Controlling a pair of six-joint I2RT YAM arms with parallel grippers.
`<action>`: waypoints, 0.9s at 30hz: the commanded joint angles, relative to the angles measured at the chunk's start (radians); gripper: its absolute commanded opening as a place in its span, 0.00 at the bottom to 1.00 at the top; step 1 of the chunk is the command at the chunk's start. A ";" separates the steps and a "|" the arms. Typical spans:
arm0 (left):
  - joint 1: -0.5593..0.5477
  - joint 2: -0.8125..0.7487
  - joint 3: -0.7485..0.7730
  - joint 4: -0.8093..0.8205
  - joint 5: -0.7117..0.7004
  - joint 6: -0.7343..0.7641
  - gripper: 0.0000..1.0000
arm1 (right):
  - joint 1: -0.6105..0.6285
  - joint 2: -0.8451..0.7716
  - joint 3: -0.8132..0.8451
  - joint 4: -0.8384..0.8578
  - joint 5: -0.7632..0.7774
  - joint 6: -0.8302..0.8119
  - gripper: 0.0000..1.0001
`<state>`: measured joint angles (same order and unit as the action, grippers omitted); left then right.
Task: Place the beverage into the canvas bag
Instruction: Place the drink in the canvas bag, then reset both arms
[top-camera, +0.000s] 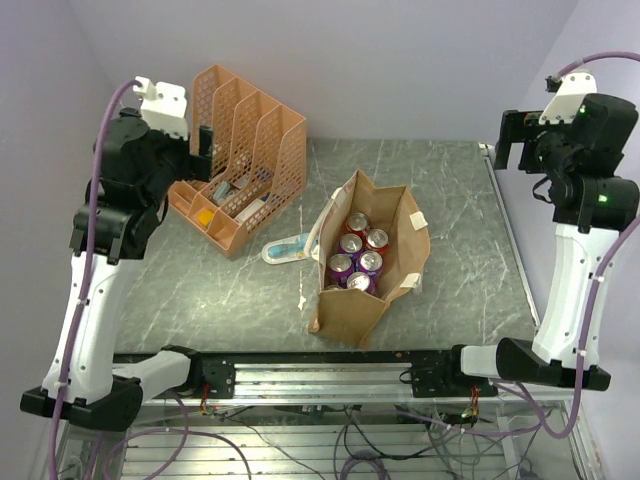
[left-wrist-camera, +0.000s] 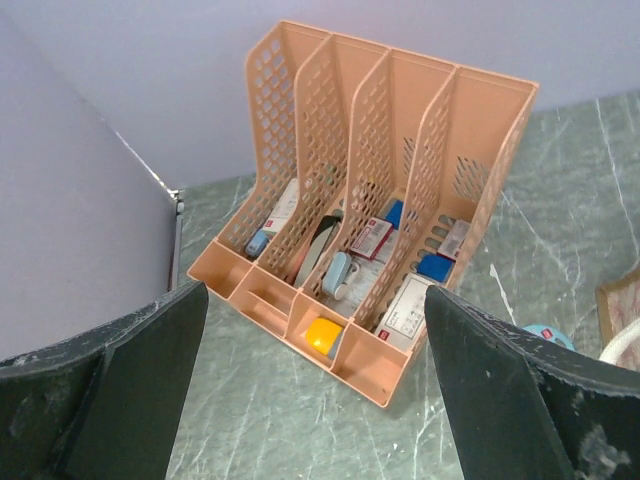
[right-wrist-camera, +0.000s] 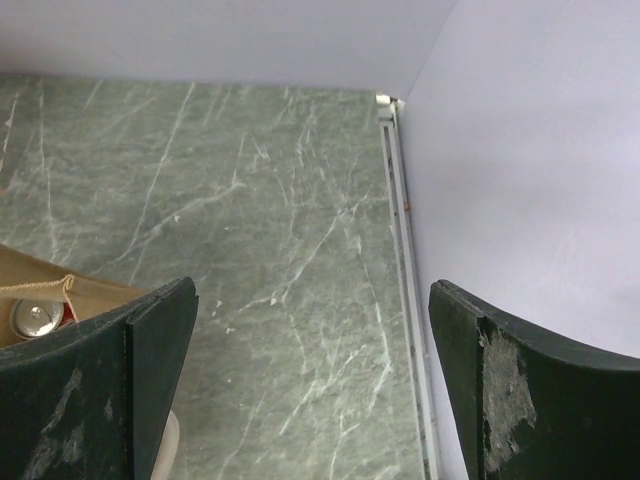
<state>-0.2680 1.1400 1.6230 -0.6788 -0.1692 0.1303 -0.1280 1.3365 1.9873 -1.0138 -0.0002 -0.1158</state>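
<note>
Bag first: canvas bag (top-camera: 350, 305) stands mid-table, mouth up, long axis near-to-far, far end angled slightly right. Inside, six cans (top-camera: 358, 252) upright, tops up. No can seen loose on table; task looks finished. Farther back, left gripper (left-wrist-camera: 315, 292) and right gripper (right-wrist-camera: 312, 288) both spread wide, empty, raised well clear.

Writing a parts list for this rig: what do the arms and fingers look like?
The left arm and right arm have white links, black joints and lilac cables; white camera housings top the wrists. Fingers are dark, scuffed. Green lights glow on the right arm.
</note>
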 joint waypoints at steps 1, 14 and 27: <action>0.059 -0.030 -0.023 0.036 0.079 -0.055 0.99 | -0.020 -0.041 0.045 -0.027 -0.061 -0.061 1.00; 0.225 -0.118 -0.084 0.014 0.273 -0.050 1.00 | -0.151 -0.059 0.172 0.017 -0.215 -0.051 1.00; 0.253 -0.257 -0.210 0.122 0.317 -0.090 1.00 | -0.193 -0.096 0.136 0.009 -0.205 -0.056 1.00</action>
<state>-0.0257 0.9203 1.4643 -0.6479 0.1196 0.0692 -0.3061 1.2633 2.1326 -1.0042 -0.2134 -0.1562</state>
